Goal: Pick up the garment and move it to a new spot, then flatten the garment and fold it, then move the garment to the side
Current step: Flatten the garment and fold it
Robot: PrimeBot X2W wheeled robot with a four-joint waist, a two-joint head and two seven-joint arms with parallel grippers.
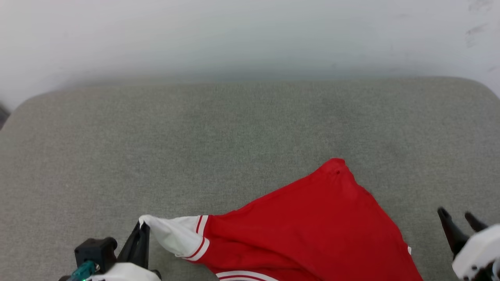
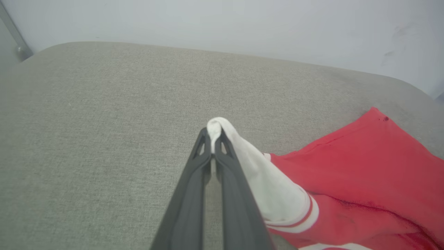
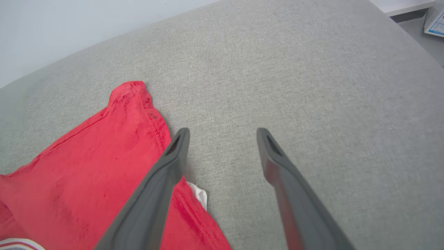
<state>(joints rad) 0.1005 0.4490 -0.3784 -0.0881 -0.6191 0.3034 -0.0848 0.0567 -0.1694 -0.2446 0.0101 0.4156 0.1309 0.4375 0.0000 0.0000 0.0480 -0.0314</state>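
- Pinching the tip of the white sleeve (image 2: 263,187) of the shirt (image 1: 312,226) with the left gripper (image 2: 212,133), fingers clamped together on the cloth
- Holding that sleeve stretched out toward the left, at the near left of the grey pad (image 1: 195,136)
- Lying on the near part of the pad, right of centre in the head view, with one red corner pointing away toward the wall (image 1: 234,31)
- Showing red-and-white striped trim at the sleeve's cuff
- Hovering just beside the shirt's right edge with the right gripper (image 3: 223,132), fingers spread wide and gripping nothing
- Crossing the red edge with one right finger in the right wrist view, the other over bare pad; not telling whether touching the cloth
- Showing a small white scrap under the red edge by that finger
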